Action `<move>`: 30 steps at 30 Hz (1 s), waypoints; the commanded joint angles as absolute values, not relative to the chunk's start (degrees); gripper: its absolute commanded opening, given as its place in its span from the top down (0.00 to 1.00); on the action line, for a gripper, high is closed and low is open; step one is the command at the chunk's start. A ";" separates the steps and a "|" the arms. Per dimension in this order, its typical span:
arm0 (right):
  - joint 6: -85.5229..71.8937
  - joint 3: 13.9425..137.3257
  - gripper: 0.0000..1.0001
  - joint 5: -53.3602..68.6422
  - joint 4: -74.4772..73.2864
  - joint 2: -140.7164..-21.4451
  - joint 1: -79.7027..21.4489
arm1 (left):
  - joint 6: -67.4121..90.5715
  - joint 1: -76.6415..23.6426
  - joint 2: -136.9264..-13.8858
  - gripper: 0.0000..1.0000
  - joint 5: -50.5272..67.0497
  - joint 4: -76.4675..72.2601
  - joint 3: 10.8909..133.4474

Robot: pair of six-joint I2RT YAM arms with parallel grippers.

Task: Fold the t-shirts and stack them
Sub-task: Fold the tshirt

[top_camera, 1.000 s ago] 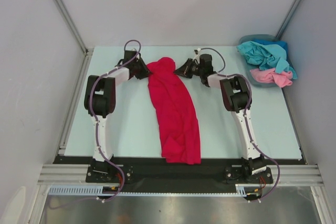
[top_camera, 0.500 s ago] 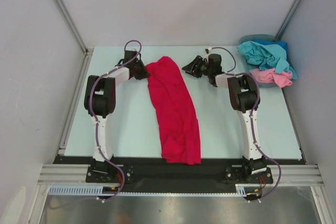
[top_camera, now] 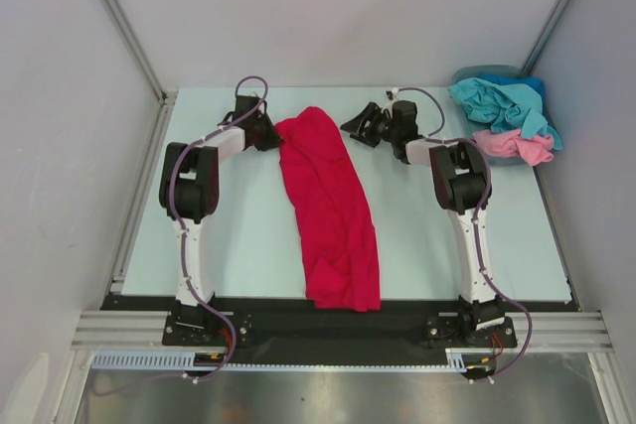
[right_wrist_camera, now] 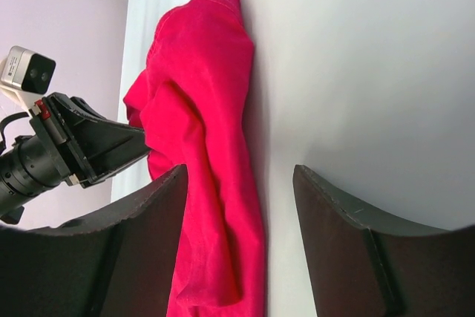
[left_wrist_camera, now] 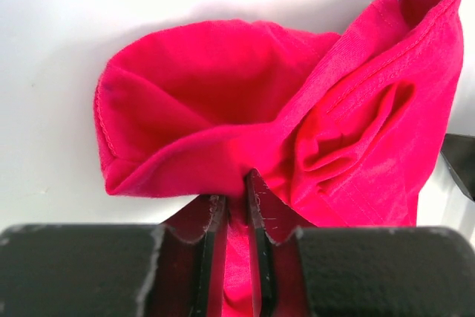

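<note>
top view: the red t-shirt (top_camera: 328,206) lies as a long rumpled strip down the middle of the table (top_camera: 229,245), from upper centre to lower centre. the left gripper (top_camera: 266,134) sits at its upper left edge. the right gripper (top_camera: 360,128), at the shirt's top a second ago, has let go and drawn off right. the teal t-shirt (top_camera: 502,101) and pink t-shirt (top_camera: 517,146) wait in the basket (top_camera: 482,71), upper right.

left wrist view: jaws nearly together, clamped on a red fold at bottom centre.

right wrist view: jaws wide apart and empty, shirt at frame left.

the shirt is likely held at one corner only; it is not yet flat and folding has not begun.
</note>
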State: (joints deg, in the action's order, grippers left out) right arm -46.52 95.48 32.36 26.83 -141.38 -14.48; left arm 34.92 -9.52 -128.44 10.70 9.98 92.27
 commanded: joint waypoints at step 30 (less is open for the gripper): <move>-42.27 94.15 1.00 27.70 24.33 -138.09 -18.20 | 31.55 -9.84 -126.12 0.87 9.75 15.11 98.43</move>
State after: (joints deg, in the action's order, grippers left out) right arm -44.12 98.26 31.42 22.48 -143.87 -18.63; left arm 33.39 -9.54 -126.58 10.44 14.02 93.86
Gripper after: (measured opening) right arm 0.017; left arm 0.139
